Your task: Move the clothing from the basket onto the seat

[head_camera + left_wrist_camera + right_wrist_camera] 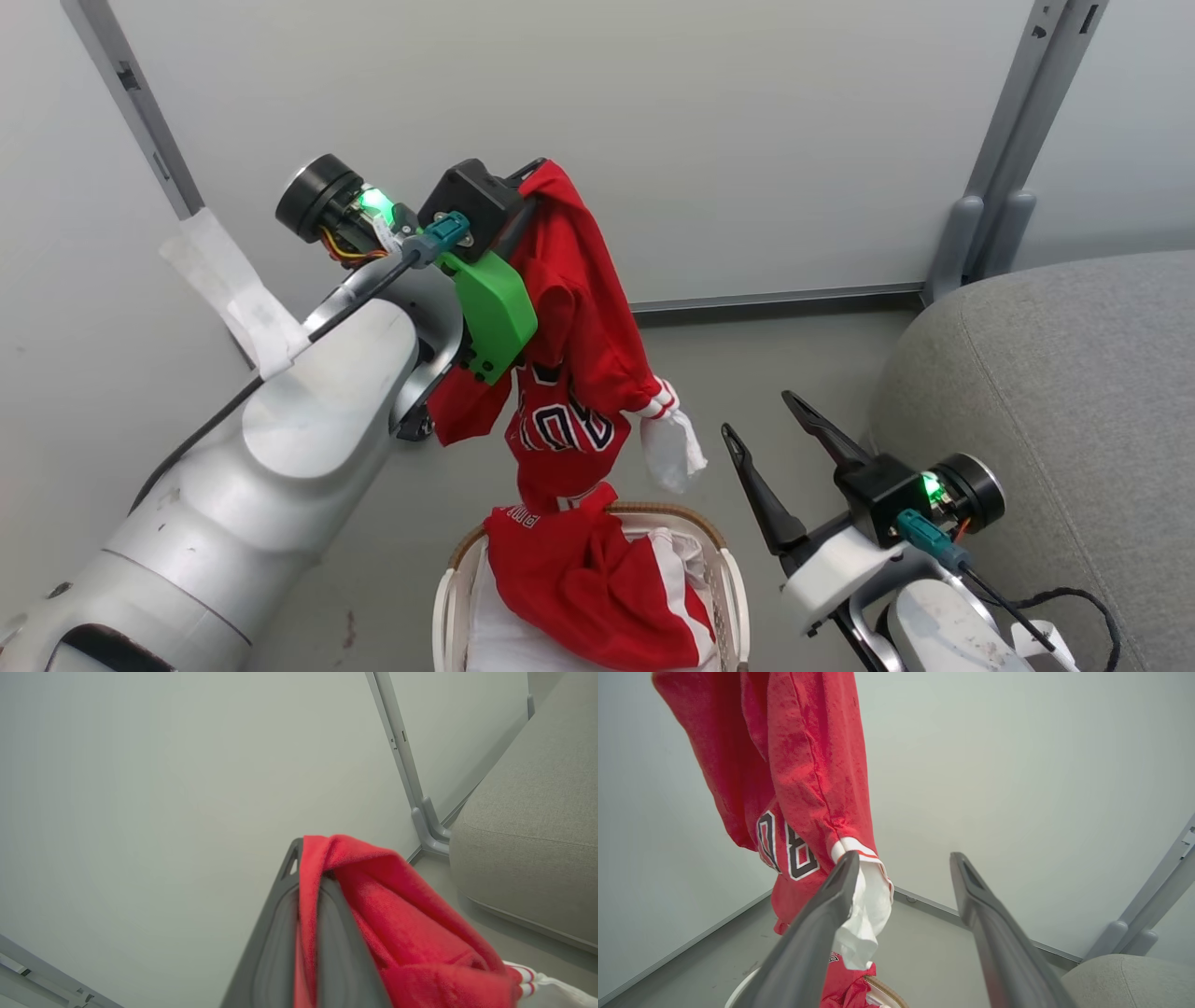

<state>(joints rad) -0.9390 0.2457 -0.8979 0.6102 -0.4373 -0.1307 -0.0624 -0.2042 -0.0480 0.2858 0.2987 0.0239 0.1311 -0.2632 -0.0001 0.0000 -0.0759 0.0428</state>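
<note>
My left gripper (pixel 534 183) is raised high and shut on the clothing (pixel 579 308), a red top with white-edged black lettering. In the left wrist view, red fabric (pixel 402 924) is pinched between the left gripper's (pixel 310 870) two dark fingers. The top hangs down to the basket (pixel 698 530), where more red fabric with a white stripe (pixel 583 583) lies on the white liner. A white cuff (pixel 670 448) dangles near my right gripper (pixel 766 420), which is open and holds nothing. In the right wrist view the cuff (pixel 866 914) hangs beyond the left finger (pixel 817 933). The grey seat (pixel 1055 411) is to the right.
A pale wall with grey upright posts (pixel 1004 177) stands behind, and white tape (pixel 233 289) is on my left arm. Grey floor (pixel 747 364) separates basket, wall and seat. A black cable (pixel 1074 597) loops beside my right arm.
</note>
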